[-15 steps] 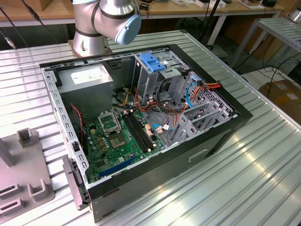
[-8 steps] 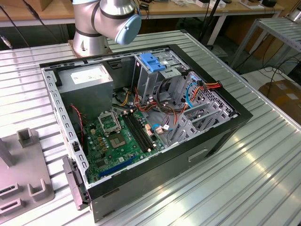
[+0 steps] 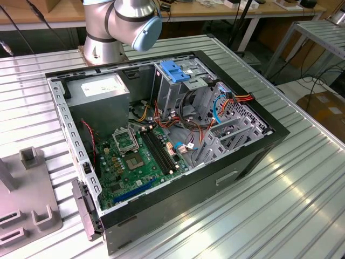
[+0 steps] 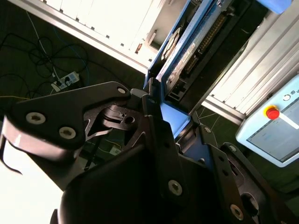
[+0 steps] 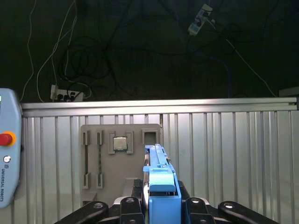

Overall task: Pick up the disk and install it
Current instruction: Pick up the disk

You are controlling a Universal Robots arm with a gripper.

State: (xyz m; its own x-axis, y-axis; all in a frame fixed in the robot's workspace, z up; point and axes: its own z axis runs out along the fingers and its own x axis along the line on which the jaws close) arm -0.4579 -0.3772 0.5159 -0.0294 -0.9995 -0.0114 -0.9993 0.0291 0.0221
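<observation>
Above the ribbed metal table (image 5: 224, 140), with a dark tangle of cables (image 5: 79, 60) beyond, I see my end effector (image 5: 161, 210) clenched on the disk (image 5: 161, 184), holding it edge-on by its blue frame. In the exterior view the open computer case (image 3: 161, 135) lies on that table.

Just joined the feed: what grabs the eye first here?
The open computer case lies on the ribbed metal table in the exterior view, motherboard and cables exposed. In the first wrist view, the gripper is clamped on the disk, held edge-on by its blue frame, with a grey fixture plate on the table beyond.
</observation>
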